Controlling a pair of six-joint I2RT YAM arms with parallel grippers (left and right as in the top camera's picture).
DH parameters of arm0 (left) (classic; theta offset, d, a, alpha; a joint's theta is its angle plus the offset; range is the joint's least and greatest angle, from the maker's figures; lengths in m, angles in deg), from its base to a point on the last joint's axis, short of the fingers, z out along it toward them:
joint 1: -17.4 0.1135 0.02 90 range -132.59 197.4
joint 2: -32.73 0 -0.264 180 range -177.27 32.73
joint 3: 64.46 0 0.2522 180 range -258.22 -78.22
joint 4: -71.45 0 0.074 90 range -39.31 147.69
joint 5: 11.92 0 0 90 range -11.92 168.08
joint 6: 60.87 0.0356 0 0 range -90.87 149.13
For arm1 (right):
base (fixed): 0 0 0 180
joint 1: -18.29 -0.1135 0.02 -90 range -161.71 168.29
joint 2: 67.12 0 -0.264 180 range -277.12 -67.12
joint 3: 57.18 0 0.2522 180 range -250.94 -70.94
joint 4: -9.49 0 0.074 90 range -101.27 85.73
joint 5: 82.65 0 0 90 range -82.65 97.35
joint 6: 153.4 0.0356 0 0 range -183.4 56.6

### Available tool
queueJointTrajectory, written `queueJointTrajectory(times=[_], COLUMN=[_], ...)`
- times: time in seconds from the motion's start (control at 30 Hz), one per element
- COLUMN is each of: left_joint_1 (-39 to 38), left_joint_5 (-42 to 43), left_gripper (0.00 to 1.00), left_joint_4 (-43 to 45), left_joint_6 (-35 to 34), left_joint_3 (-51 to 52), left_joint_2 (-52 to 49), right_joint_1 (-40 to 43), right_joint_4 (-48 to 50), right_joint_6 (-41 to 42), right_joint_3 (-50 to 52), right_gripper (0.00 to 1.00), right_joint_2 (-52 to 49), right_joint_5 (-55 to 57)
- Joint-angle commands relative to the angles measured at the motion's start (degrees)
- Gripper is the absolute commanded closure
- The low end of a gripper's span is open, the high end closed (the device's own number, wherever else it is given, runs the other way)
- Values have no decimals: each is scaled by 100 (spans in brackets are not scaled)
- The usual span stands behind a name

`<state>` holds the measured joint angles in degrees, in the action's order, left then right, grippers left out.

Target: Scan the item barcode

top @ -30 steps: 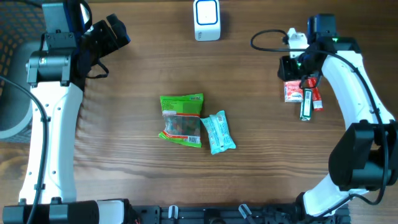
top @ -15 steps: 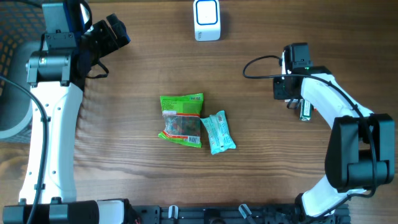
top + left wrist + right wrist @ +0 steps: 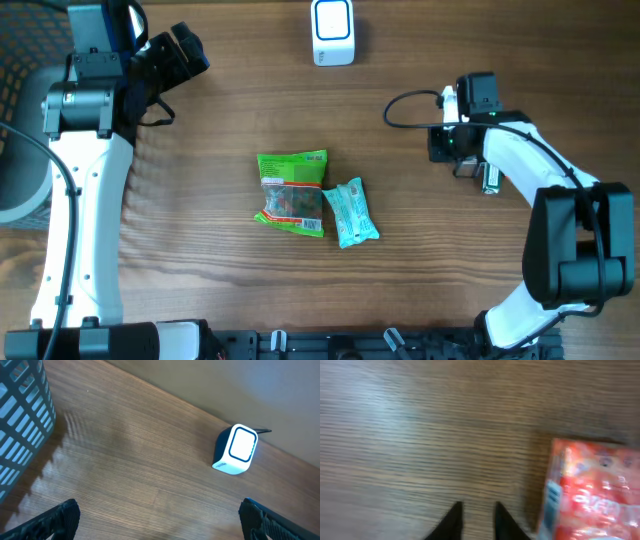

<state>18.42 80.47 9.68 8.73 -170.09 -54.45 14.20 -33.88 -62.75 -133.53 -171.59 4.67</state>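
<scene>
The white barcode scanner [image 3: 332,32] stands at the table's far edge, and the left wrist view shows it [image 3: 236,450] too. A green packet [image 3: 292,192] and a teal packet [image 3: 352,212] lie side by side mid-table. In the right wrist view a red packet [image 3: 590,495] lies flat on the wood, just right of my right gripper [image 3: 476,522]. That gripper's jaws stand a narrow gap apart with only bare wood between them. In the overhead view the right gripper [image 3: 442,145] hides the red packet. My left gripper [image 3: 160,520] is wide open and empty at the back left [image 3: 185,50].
A small green-and-white item [image 3: 490,178] pokes out from under the right arm. A blue-grey basket [image 3: 20,425] stands at the left edge. A black cable [image 3: 410,100] loops from the right wrist over the table.
My right arm has swung left, over the red packet, which stays on the table. Its jaws have parted slightly. The left arm has not moved.
</scene>
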Motion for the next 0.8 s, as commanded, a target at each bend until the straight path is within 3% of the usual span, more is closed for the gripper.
queueJointTrajectory(times=[0.0,0.17,0.27,0.3,0.4,0.47,0.6,0.77], left_joint_1=[-7,-7,-7,-7,-7,-7,-7,-7], left_joint_5=[-57,-57,-57,-57,-57,-57,-57,-57], left_gripper=[0,0,0,0,0,0,0,0], left_joint_4=[9,9,9,9,9,9,9,9], left_joint_6=[70,70,70,70,70,70,70,70], left_joint_3=[-7,-7,-7,-7,-7,-7,-7,-7], left_joint_2=[-15,-15,-15,-15,-15,-15,-15,-15], right_joint_1=[9,9,-31,-98,-509,-1123,-2122,-2889], right_joint_4=[50,79,-490,-785,-1412,-1757,-1961,-1316], right_joint_6=[-68,-68,-415,-608,-1123,-953,-782,361], right_joint_3=[111,92,-269,-424,-573,-570,-481,59], right_gripper=[72,73,73,80,82,69,59,58], right_joint_2=[-22,-20,192,339,927,1484,1591,1300], right_joint_5=[1202,1329,-533,-1158,-2041,-2081,-2024,-999])
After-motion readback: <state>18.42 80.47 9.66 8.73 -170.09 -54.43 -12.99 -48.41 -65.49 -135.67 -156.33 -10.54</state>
